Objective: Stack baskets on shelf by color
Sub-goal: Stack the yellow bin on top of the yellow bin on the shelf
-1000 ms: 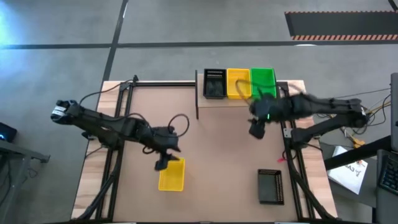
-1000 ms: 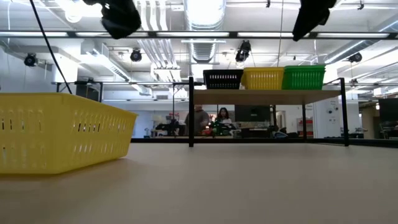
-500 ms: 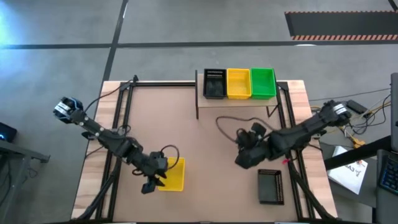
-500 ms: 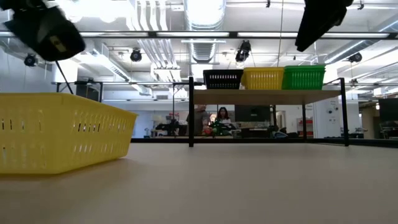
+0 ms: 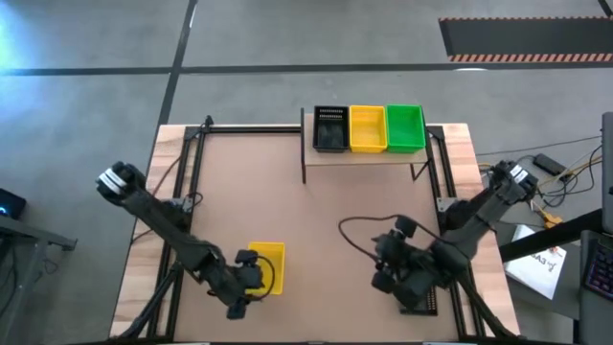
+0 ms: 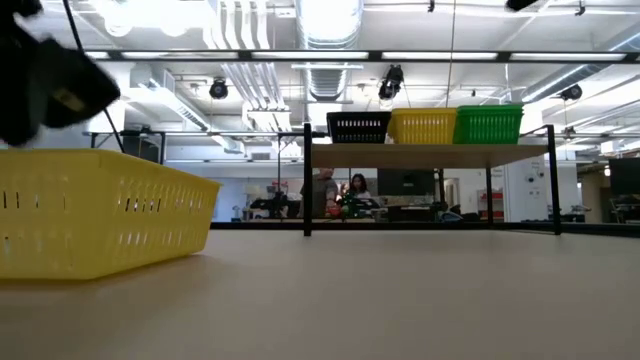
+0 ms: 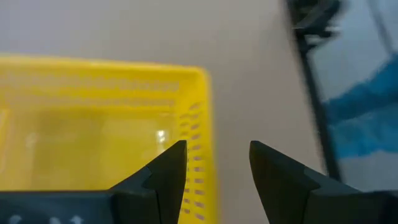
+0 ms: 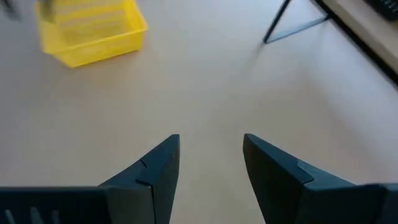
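Readable writing: none visible. Left end effector (image 7: 214, 168): fingers apart, empty, over rim of yellow basket (image 5: 265, 267) on table (image 5: 316, 230). Right end effector (image 8: 210, 163): apart, empty. Three baskets sit on shelf (image 5: 364, 156).

Your right gripper (image 5: 388, 278) covers most of the black basket (image 5: 422, 302) on the desk — only its edge shows.

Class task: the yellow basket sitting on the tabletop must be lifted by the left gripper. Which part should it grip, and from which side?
Probably the yellow basket's thin slotted side wall, from above. It sits upright and open-topped, and the left gripper, open, is still above that wall.
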{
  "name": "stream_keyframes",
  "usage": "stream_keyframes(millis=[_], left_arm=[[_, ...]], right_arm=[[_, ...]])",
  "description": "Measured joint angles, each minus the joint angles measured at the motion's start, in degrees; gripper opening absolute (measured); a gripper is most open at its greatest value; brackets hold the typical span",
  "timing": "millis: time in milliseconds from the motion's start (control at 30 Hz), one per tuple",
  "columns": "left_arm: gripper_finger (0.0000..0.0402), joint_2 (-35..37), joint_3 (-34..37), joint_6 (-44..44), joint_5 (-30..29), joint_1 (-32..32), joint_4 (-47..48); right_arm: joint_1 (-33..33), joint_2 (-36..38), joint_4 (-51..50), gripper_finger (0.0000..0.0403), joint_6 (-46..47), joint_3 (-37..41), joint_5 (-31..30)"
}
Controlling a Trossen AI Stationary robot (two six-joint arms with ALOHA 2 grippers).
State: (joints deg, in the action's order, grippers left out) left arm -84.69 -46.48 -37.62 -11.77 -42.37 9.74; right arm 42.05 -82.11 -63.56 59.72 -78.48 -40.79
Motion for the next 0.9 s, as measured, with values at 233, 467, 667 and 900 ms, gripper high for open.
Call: stream_keyframes(millis=[233,467,667,900], left_arm=[[0.0152,-6.8,-0.5,-2.6,-2.1,0.0,-1.6],[0.0056,-9.1,-0.9,-4.1,-6.8,0.7,-2.0],[0.0007,-9.2,-4.1,-2.9,-6.0,3.2,-1.8],[0.0,-9.3,-14.5,-1.0,-2.6,10.4,1.3]], right_arm=[[5.0,-0.1,0.0,0.017,7.3,0.0,-0.4],[7.9,-0.1,0.0,0.017,11.4,0.0,-0.4],[11.6,0.4,0.0,0.017,14.3,0.0,0.2],[17.3,0.4,-0.4,0.017,18.8,0.0,0.2]])
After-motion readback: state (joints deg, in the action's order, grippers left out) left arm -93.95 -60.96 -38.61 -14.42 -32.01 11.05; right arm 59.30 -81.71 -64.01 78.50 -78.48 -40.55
